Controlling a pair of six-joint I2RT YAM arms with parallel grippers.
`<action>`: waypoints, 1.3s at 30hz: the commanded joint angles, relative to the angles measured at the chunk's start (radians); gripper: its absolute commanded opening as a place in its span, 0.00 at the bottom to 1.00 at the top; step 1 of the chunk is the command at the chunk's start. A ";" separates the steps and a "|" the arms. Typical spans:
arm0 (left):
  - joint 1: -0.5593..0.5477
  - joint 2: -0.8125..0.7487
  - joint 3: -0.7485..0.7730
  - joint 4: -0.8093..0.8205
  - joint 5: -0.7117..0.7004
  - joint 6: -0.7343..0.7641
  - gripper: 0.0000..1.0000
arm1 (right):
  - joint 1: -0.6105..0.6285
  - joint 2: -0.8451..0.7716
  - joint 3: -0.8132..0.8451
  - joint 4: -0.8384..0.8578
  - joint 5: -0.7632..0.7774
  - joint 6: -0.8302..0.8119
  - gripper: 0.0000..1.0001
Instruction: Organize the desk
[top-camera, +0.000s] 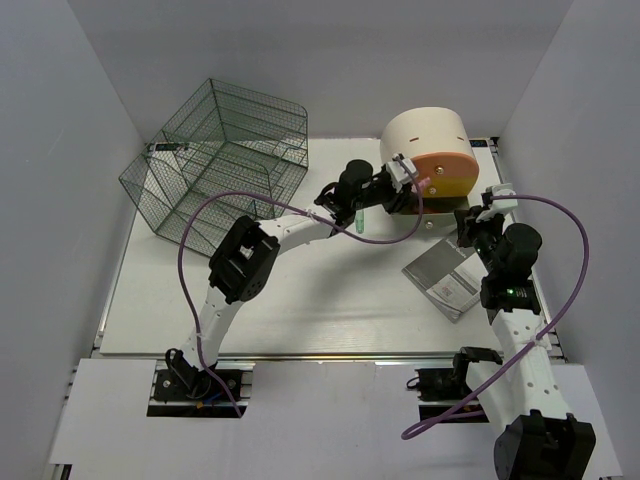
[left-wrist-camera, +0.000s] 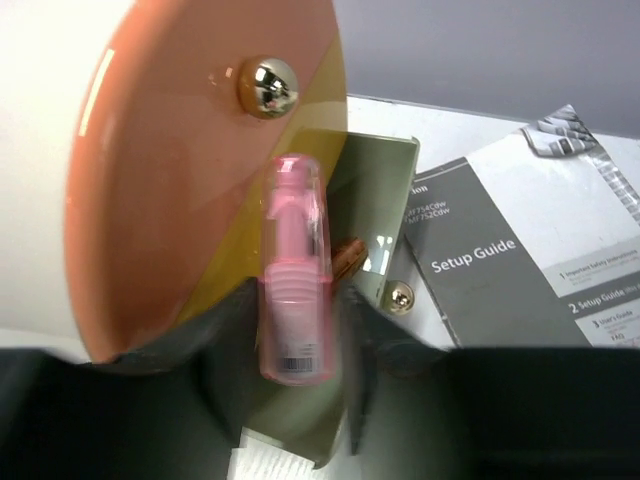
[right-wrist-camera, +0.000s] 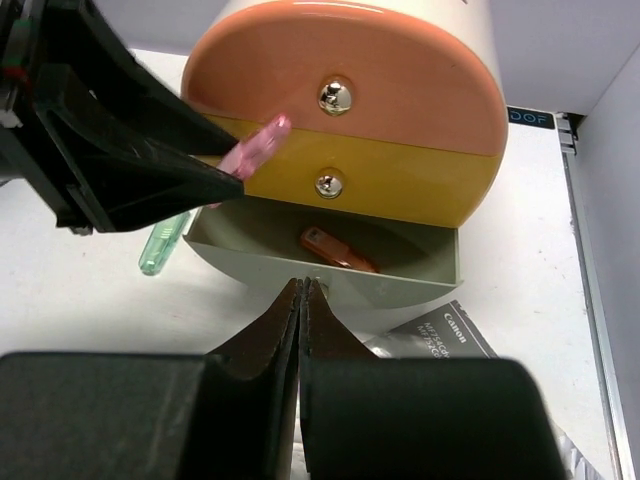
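The white worktop (top-camera: 300, 310) spreads from the arm bases, and a grey booklet (top-camera: 445, 275) lies on its right side. The right end effector (right-wrist-camera: 302, 287) is closed and empty. The left end effector (left-wrist-camera: 295, 305) grips a pink tube (left-wrist-camera: 293, 250) before the drawer box (right-wrist-camera: 345, 80), whose bottom drawer (right-wrist-camera: 400, 285) is open.

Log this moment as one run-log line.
left gripper: shut on pink tube, in front of drawer box | right gripper: shut, empty | bottom drawer: open, orange item inside | green pen: on desk
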 joint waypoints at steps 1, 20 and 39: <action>-0.003 -0.018 0.050 -0.022 -0.054 0.011 0.50 | -0.010 -0.012 0.008 0.058 -0.043 0.000 0.00; 0.047 -0.569 -0.388 -0.272 -0.244 -0.284 0.00 | 0.062 0.133 0.076 -0.224 -0.625 -0.366 0.29; 0.121 -1.399 -1.038 -0.523 -0.647 -0.243 0.77 | 0.682 0.955 0.836 -0.559 0.283 -0.027 0.60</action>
